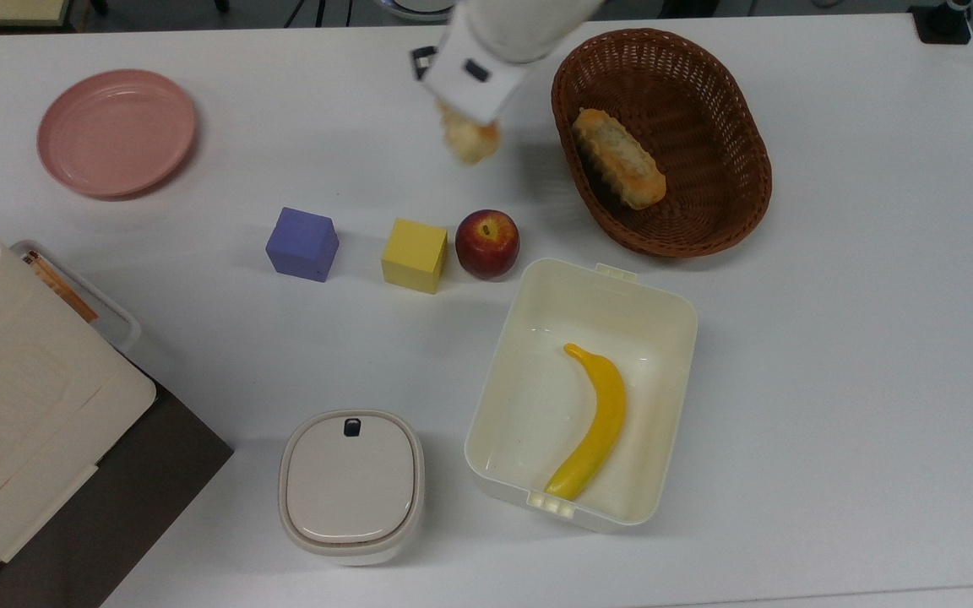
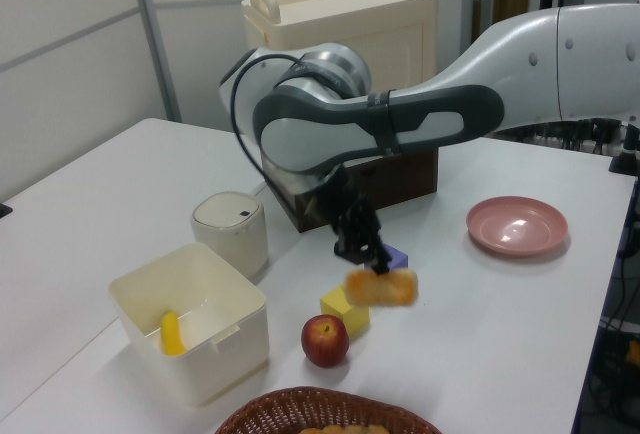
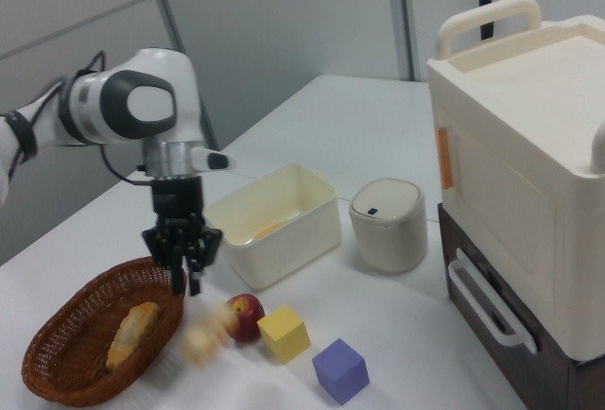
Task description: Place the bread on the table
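While the hand (image 2: 368, 259) grips the small pale-cream bread roll (image 2: 380, 287) above the white bench (image 1: 833, 338), left of the brown wicker basket (image 1: 731, 211) in the top view, transport is under way; next: lower and release.

glossy white rounded arm (image 2: 520, 49) with dark grey joint bands; black cable (image 2: 238, 104) looping at wrist; black two-finger gripper (image 3: 185, 282).

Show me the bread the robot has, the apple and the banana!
bread (image 2: 381, 288), left view, middle of the roll, in the air.
apple (image 1: 487, 244), top view, its red top.
banana (image 1: 597, 422), top view, middle of its curve.
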